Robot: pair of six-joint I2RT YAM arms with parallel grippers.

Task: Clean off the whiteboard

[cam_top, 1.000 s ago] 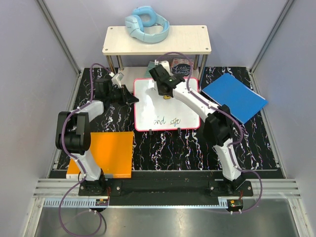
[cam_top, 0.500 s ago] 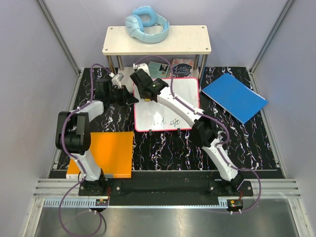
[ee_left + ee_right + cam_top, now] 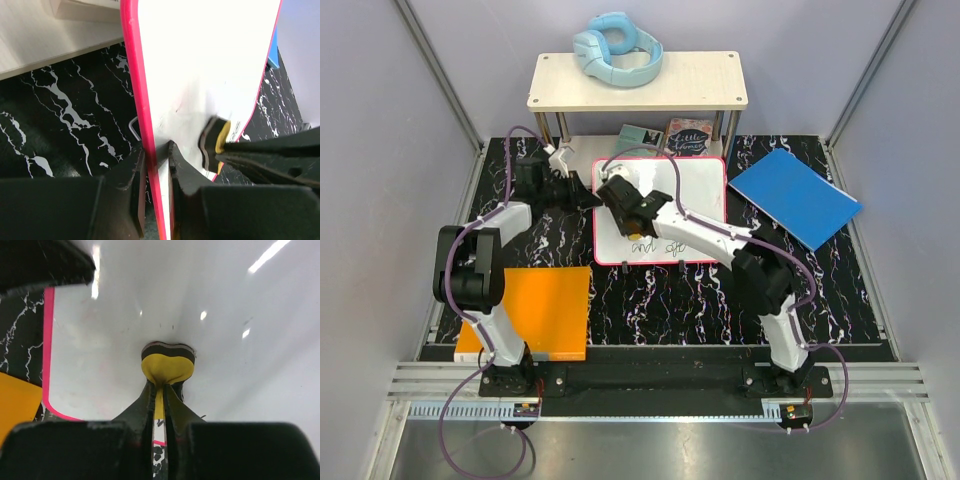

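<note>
One whiteboard, far-centre on table. Left jaws pinch its left rim; right jaws pinch one eraser pressed on it. Two words near front edge, unreadable; right arm hides board's middle.

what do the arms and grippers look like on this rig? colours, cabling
The left arm and right arm match: white links between chunky black joint housings. A loose mauve cable runs along each one. The left gripper and right gripper have matte black fingers that narrow toward the tips. No markings are visible.
</note>
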